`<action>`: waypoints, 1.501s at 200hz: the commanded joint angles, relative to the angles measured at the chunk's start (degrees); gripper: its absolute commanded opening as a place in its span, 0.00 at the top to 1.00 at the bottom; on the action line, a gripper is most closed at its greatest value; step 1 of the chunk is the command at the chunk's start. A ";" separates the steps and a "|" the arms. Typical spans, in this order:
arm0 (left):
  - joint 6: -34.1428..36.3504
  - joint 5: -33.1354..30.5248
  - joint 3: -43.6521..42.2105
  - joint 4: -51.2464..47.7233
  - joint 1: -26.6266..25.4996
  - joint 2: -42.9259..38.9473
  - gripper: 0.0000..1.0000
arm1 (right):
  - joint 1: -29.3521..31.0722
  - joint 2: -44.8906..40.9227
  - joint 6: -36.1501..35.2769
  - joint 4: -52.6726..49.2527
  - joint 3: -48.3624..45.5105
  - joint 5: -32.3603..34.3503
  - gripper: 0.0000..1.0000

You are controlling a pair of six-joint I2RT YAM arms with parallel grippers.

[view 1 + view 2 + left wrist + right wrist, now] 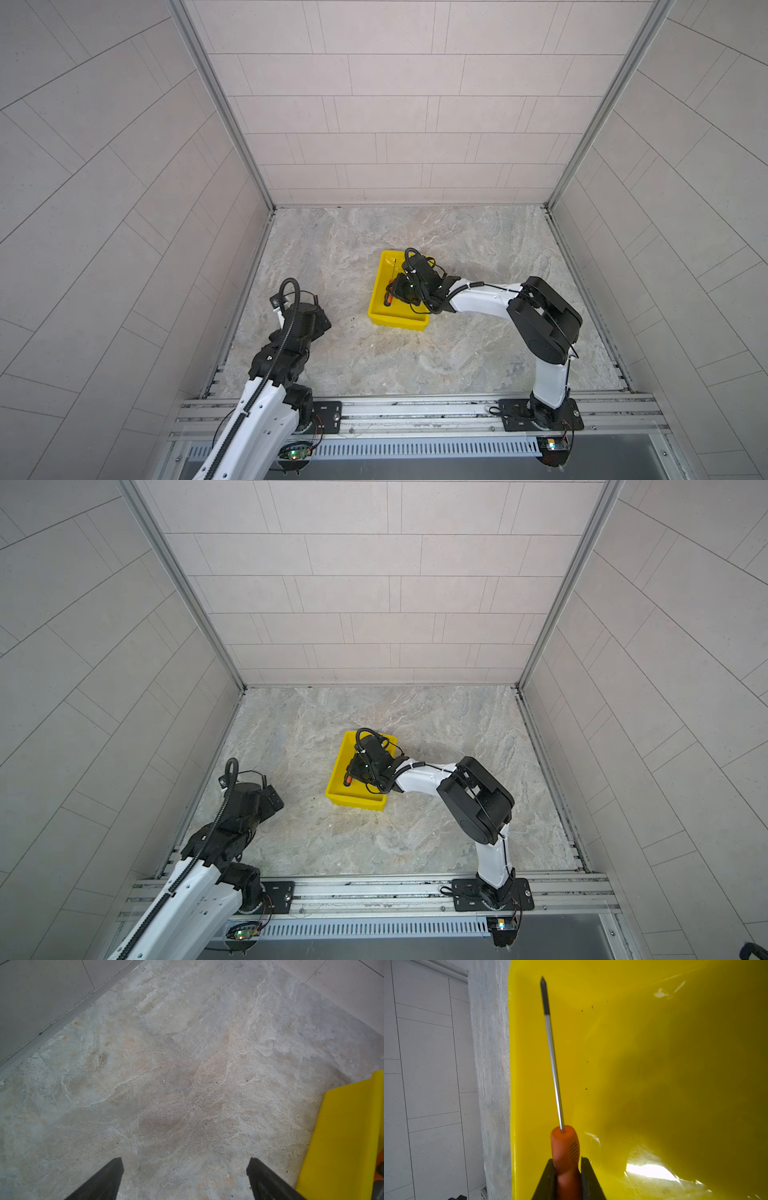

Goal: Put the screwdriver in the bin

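The slim orange-handled screwdriver with a thin metal shaft (pixel 556 1084) is inside the bright yellow rectangular plastic bin (pixel 654 1064). Its shaft runs along one long wall, and I cannot tell if it touches the floor. The right gripper (pixel 566 1160) has both black jaws pinched on the orange handle. The left gripper (pixel 185 1161) is spread wide and empty above the marbled grey stone tabletop (pixel 187 1053), outside the bin.

Bin (pixel 654 1064) glossy yellow; screwdriver (pixel 555 1076) handle orange, shaft silver, tip black; tabletop (pixel 415 353) marbled grey-beige.
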 commanded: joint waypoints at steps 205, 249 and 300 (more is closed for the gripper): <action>-0.14 -0.32 -0.37 0.76 0.25 2.47 0.00 | -3.98 -33.24 -22.86 -22.71 -9.96 18.95 0.62; -0.10 -0.23 0.15 0.98 0.25 4.45 0.00 | -12.38 -53.29 -28.19 -28.70 -27.22 25.81 0.60; -0.15 -0.05 0.24 1.19 0.20 5.04 0.00 | -20.60 -70.54 -31.29 -30.84 -38.73 25.26 0.49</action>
